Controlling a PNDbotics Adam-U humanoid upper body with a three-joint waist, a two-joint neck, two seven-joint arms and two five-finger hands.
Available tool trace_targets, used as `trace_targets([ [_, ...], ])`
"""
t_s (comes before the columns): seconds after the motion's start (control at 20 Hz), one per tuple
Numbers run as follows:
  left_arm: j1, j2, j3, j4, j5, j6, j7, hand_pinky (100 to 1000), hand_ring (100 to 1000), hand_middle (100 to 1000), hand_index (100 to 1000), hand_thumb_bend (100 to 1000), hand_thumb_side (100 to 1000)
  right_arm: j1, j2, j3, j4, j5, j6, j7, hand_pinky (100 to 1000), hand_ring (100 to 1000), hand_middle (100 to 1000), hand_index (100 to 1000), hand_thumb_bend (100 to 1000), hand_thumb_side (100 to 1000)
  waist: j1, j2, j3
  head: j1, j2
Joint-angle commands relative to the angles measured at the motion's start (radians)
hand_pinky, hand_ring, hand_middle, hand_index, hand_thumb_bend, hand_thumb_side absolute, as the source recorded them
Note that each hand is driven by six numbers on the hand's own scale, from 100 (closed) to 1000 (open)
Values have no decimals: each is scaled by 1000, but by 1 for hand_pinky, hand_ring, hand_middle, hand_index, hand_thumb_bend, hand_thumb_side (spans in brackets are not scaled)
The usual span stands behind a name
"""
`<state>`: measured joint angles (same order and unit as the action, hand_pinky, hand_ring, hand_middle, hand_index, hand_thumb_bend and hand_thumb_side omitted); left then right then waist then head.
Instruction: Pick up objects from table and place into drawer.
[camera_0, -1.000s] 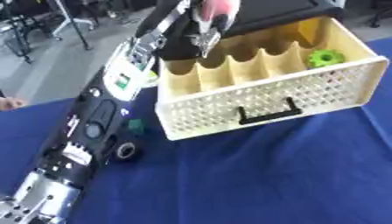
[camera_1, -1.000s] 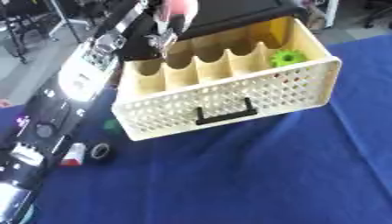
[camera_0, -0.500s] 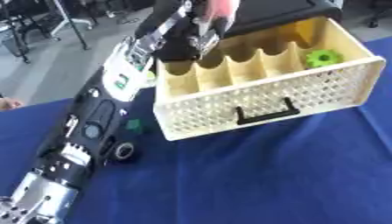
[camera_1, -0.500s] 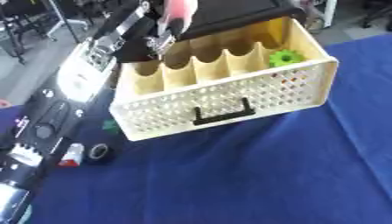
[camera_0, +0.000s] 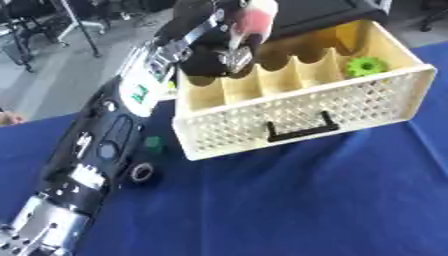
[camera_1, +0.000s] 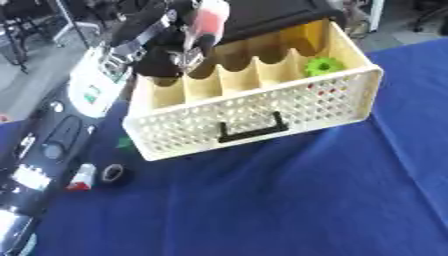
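Reaching from the lower left up to the top centre, the left hand (camera_0: 229, 37) grasps a pink object (camera_0: 255, 19) in curled fingers above the back compartments of the cream drawer (camera_0: 297, 117), probably so it drops inside. A green gear (camera_0: 365, 65) already lies in the right compartment.

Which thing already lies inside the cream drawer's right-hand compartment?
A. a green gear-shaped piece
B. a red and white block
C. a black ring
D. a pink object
A: the green gear-shaped piece sits in the rightmost compartment of the drawer, behind its perforated front.
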<state>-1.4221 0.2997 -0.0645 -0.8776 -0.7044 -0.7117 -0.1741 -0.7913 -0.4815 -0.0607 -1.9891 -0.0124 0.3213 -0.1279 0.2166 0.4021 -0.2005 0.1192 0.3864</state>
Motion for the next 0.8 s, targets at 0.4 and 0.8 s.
trace_targets([
  [0.4, 4, 28, 0, 14, -161, 76, 51, 928, 969, 959, 1000, 185, 655, -7, -10, -8, -11, -14, 2, -11, 670, 443, 384, 704, 100, 1000, -13, -24, 4, -1, 16],
  [0.8, -1, 23, 5, 24, -129, 96, 20, 919, 956, 947, 1000, 241, 894, 0, -7, -7, -11, -18, 6, -14, 670, 442, 383, 702, 100, 1000, -15, -31, 11, 1, 28],
])
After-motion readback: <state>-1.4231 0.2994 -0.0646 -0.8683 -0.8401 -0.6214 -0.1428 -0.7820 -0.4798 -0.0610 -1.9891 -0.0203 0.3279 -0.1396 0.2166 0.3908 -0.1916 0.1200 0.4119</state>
